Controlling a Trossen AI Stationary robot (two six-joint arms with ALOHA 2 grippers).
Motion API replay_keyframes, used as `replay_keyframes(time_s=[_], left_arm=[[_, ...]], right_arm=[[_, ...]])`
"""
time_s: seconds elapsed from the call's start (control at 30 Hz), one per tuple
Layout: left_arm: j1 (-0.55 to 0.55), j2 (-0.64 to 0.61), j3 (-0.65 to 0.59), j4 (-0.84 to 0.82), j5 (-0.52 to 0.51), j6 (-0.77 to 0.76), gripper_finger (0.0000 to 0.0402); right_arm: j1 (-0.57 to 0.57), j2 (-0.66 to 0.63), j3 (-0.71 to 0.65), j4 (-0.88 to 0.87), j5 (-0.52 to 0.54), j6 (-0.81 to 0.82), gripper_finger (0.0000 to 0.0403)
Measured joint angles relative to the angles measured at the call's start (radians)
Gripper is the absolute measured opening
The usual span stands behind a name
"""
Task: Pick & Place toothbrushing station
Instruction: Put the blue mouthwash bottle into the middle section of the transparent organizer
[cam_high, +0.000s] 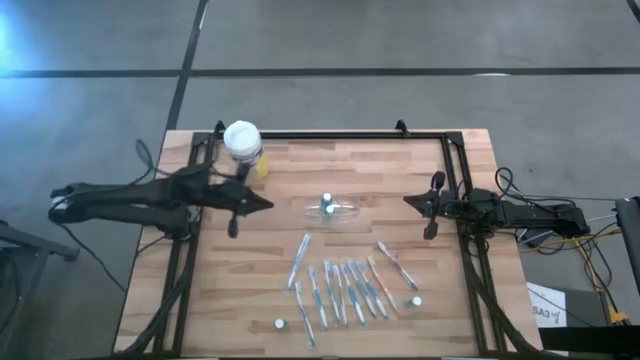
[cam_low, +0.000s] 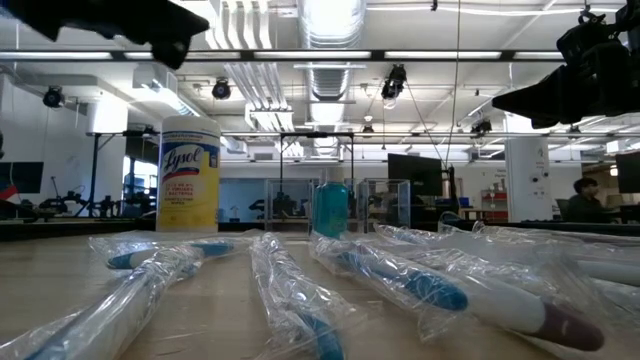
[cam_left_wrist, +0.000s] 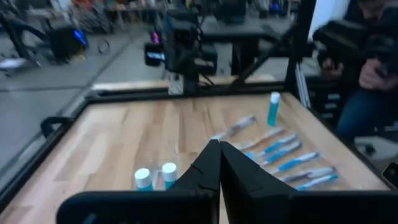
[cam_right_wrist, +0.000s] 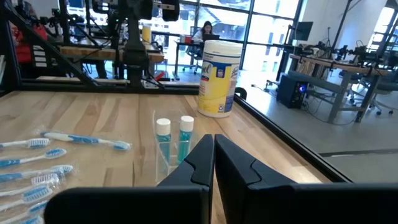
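The clear plastic holder (cam_high: 332, 209) stands on its base at the middle of the table, with two white-capped teal tubes (cam_right_wrist: 173, 138) upright in it. Several plastic-wrapped blue, white and pink toothbrushes (cam_high: 345, 288) lie flat on the near half of the table. Small white-capped pieces (cam_high: 281, 324) (cam_high: 414, 300) stand beside them. My left gripper (cam_high: 268, 204) hovers shut to the holder's left, pointing level at it, and its wrist view shows the fingers (cam_left_wrist: 219, 152) together. My right gripper (cam_high: 408, 200) hovers shut to the holder's right, and the right wrist view (cam_right_wrist: 214, 143) shows nothing between its fingers.
A yellow canister with a white lid (cam_high: 244, 148) stands at the far left, just beyond the left arm. A black frame (cam_high: 330, 134) runs along the table's far and side edges. A person (cam_left_wrist: 367, 68) sits beyond the table's near right corner.
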Motion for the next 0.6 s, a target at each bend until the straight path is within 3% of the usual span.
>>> replay_keyframes(time_s=[0.3, 0.6], left_arm=[[0.006, -0.271, -0.296, 0.213, -0.113, -0.149, 0.0004], [0.01, -0.435, -0.464, 0.239, -0.207, -0.163, 0.0004]], right_arm=[[0.0, 0.0, 0.0, 0.0, 0.001, 0.006, 0.0008], [0.0, -0.001, 0.0, 0.0, 0.001, 0.018, 0.0008]])
